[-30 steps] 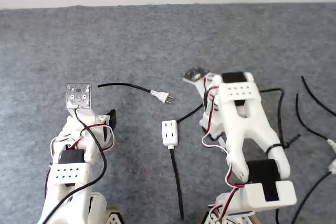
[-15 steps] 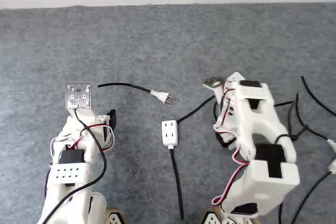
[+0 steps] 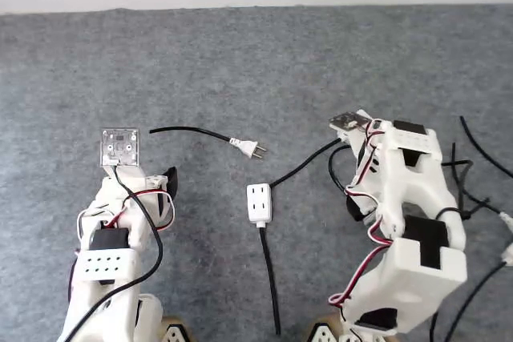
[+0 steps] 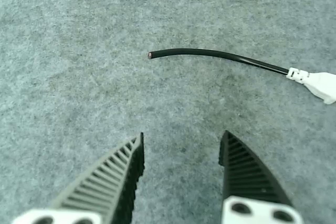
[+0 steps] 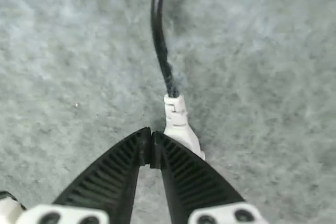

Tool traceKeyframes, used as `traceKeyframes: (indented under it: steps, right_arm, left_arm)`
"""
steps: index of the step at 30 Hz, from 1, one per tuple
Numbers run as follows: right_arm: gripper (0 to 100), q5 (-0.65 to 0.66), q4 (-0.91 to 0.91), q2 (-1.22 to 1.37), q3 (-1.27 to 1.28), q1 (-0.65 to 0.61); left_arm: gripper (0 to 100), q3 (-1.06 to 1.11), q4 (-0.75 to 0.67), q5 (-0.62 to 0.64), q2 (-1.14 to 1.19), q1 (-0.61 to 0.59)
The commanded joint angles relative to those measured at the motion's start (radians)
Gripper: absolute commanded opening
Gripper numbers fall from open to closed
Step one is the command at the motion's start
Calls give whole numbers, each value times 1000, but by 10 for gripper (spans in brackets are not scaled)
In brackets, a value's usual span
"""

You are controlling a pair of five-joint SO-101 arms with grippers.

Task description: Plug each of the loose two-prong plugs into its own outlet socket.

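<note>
Over the last second the right arm (image 3: pixel 401 190) swings sideways, away from the outlet strip (image 3: pixel 258 202), while the left arm (image 3: pixel 120 230) keeps its pose. The right claw (image 5: pixel 152 148) is closed, its tips meeting on nothing. A white plug (image 5: pixel 178 124) lies just beyond those tips, beside one finger and perhaps touching it, and its black cord (image 5: pixel 160 35) runs straight away from the claw. The left claw (image 4: pixel 184 136) stands open over the grey carpet (image 4: pixel 79 51); the other plug (image 4: pixel 320 85) lies ahead of it and off to one side, well apart. We judge that the swing brings the right claw up to its plug without yet grasping it: the jaws must open and straddle the plug body before it can travel to the strip. Neither plug sits in a socket.
</note>
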Motion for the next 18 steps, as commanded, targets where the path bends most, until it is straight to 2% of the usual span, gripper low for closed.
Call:
traceKeyframes:
  steps: [1,5,9,18]
  right_arm:
    - [9,54,77,-18,-60,-2]
    - [9,52,131,-128,-78,-96]
    - [9,55,79,-259,-72,-143]
    - [9,69,-113,-292,34,-70]
  left_arm:
    - [225,-8,-23,-11,-8,2]
    - [225,-8,-23,-11,-8,2]
    - [225,-8,-23,-11,-8,2]
    - [225,-8,-23,-11,-8,-3]
